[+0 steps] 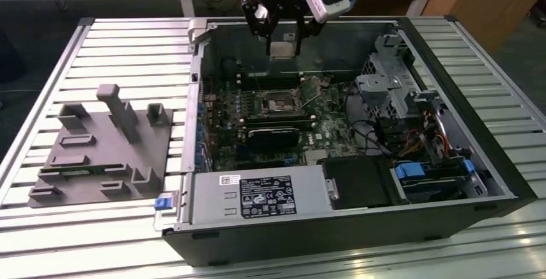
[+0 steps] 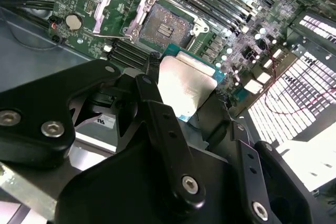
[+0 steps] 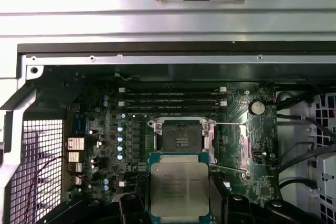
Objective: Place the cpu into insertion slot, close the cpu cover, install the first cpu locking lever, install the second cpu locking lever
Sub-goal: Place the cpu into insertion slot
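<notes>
1. Exterior view: the black two-fingered gripper point(image 1: 282, 43) hangs over the open computer case point(image 1: 341, 240), its fingers clamped on the small square grey-topped cpu point(image 1: 282, 50), well above the dark silver-ringed insertion slot point(image 1: 280, 104).
2. Second wrist view: the thin silvery cpu cover point(image 2: 104, 9) lies flipped open beside the bare insertion slot point(image 2: 168, 27).
3. First wrist view: the cpu point(image 3: 179, 190) looks squared to the insertion slot point(image 3: 181, 140). I judge it should go down level, never dragging across the contacts.
</notes>
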Tool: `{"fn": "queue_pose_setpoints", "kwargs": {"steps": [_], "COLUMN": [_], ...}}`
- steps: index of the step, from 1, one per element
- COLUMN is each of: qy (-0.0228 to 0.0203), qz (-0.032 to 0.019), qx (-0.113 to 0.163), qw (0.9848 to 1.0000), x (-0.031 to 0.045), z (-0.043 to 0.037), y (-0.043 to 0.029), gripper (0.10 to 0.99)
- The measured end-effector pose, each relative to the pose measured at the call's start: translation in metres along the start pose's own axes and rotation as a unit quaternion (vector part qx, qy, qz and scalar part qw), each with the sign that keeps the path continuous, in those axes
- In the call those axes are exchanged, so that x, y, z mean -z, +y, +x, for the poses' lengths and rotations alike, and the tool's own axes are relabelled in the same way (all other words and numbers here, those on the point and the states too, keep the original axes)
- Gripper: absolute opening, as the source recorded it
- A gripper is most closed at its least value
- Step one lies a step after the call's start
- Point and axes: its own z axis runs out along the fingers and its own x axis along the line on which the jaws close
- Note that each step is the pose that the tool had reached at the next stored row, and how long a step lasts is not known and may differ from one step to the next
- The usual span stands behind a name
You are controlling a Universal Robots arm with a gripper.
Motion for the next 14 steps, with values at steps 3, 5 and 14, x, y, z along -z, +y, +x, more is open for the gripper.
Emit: {"fn": "queue_pose_setpoints", "kwargs": {"steps": [3, 5, 14], "qy": [0.0, 0.0, 0.0], "qz": [-0.0001, 0.0, 0.0], "qx": [0.0, 0.0, 0.0], "qw": [1.0, 1.0, 1.0], "x": [-0.0051, -0.008, -0.0195], "z": [-0.0001, -0.0002, -0.0004], "y": [-0.0004, -0.0007, -0.0017], "gripper": [0.537, 0.537, 0.537]}}
